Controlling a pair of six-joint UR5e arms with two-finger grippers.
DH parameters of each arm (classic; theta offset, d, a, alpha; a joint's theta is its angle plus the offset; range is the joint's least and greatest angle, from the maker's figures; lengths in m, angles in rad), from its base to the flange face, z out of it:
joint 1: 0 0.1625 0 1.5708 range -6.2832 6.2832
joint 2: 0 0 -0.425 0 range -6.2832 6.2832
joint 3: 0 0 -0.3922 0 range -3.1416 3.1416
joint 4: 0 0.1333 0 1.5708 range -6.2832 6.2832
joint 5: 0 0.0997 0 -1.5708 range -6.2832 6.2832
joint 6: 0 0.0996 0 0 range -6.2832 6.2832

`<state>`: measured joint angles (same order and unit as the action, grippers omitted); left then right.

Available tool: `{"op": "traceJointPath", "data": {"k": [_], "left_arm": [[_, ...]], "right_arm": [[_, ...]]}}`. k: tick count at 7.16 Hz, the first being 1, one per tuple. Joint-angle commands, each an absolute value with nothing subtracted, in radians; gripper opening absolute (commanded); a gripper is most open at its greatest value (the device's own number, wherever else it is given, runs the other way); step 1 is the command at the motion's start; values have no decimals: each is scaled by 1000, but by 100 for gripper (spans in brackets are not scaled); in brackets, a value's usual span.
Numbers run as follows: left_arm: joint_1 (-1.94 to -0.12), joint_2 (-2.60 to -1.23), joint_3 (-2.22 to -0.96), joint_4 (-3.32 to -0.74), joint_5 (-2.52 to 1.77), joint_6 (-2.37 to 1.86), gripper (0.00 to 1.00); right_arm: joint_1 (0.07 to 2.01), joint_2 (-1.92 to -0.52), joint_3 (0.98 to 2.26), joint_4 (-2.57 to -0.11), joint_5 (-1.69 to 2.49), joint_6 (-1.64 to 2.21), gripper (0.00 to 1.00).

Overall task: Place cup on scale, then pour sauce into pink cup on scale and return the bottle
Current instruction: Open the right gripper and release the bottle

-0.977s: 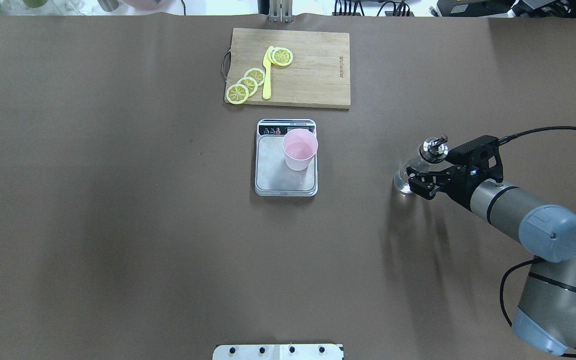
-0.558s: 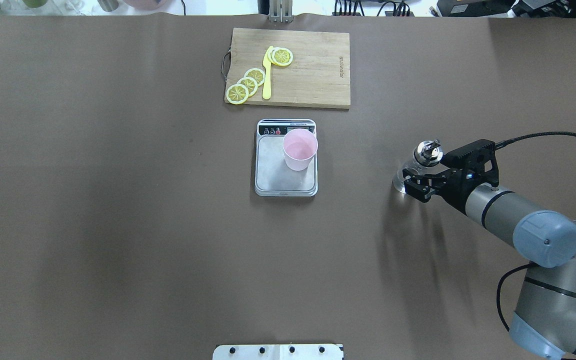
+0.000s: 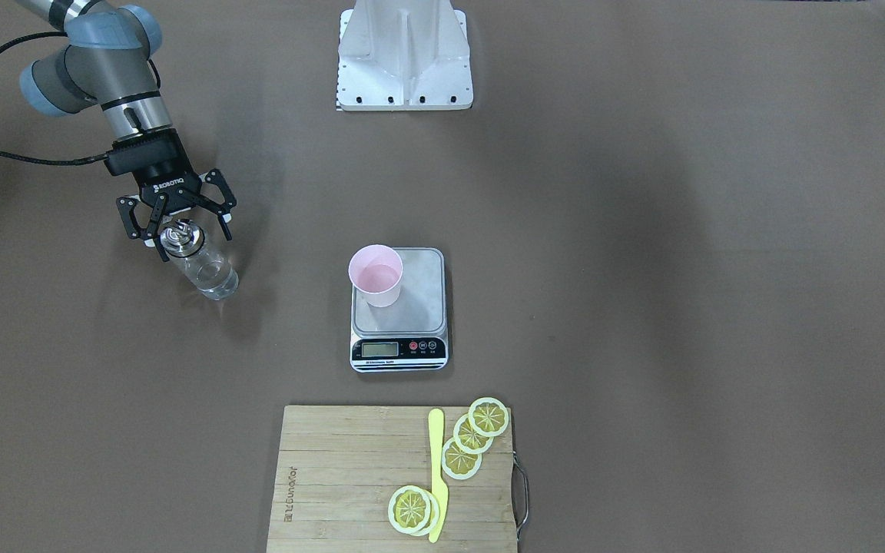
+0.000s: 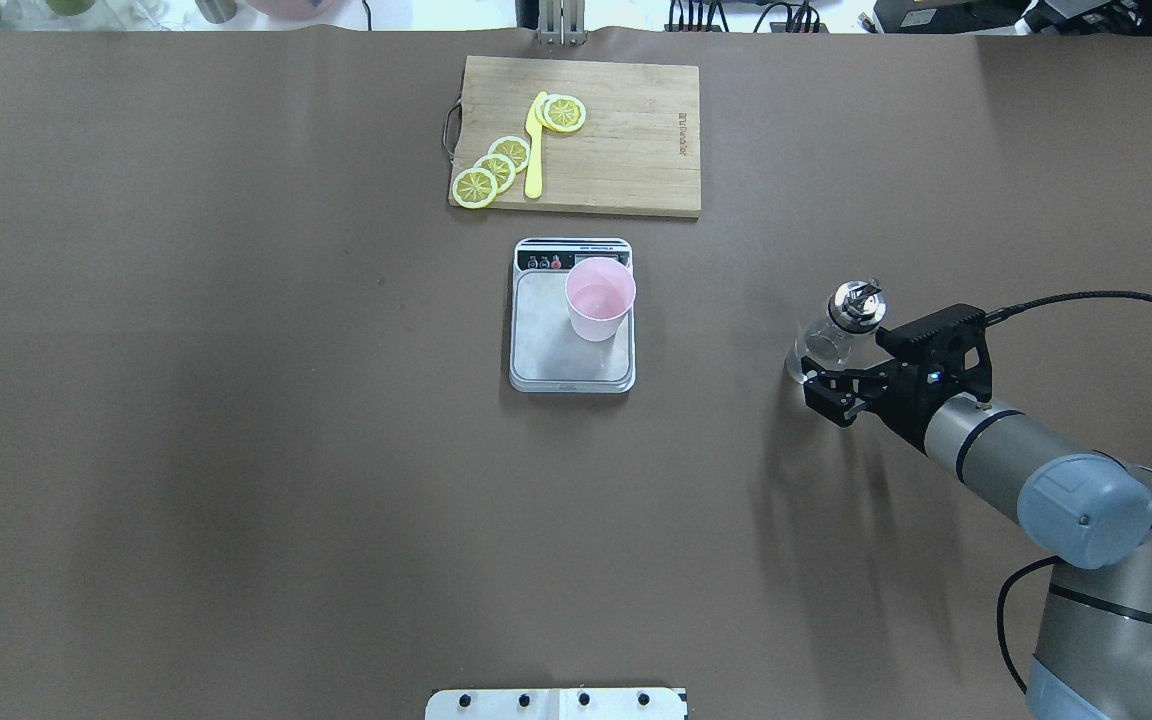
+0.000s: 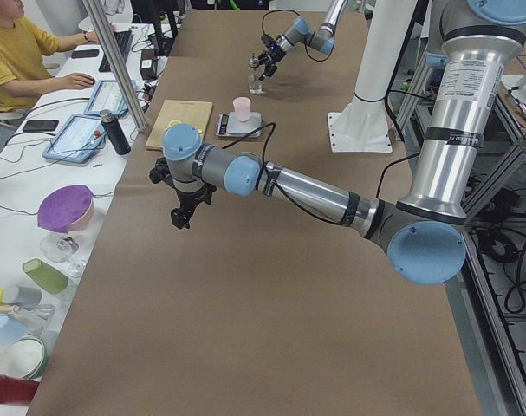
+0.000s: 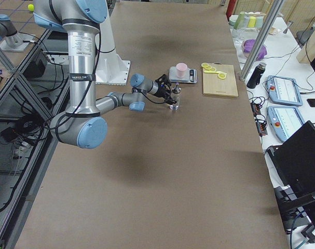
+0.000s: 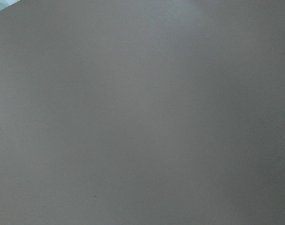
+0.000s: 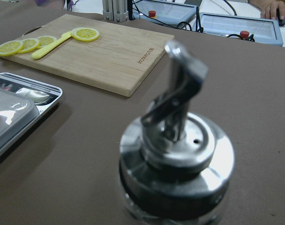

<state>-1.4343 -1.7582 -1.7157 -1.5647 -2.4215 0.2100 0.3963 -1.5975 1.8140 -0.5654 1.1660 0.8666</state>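
We note right gripper [image 4: 825,393] spread wide, empty; small clear glass bottle with silver pourer cap [image 4: 829,338] stands upright straight ahead, close.

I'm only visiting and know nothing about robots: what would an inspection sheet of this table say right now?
Surface: brown table cover, no spills seen.
Job's things: pink cup stands on scale; glass bottle upright on the table, apart from it.
Clutter: cutting board with lemon slices and yellow knife.
Grippers: right gripper open, by the bottle, not gripping it; left gripper open, empty, above the table.
Cables: black cable on right arm.
Surroundings: operator in yellow at side desk.
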Motion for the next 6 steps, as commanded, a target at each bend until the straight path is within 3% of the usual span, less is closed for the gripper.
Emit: {"op": "traceJointPath", "data": {"k": [1,6], "left_arm": [[-1434,-1755,-1713,-1565,-2419,210,99],[-1440,-1744,-1694,-1572,-2418,225,99]], "right_arm": [[371,-1675,1854,-558,1154,870,100],[383,-1833,1862,-444,1184,862,100]]}}
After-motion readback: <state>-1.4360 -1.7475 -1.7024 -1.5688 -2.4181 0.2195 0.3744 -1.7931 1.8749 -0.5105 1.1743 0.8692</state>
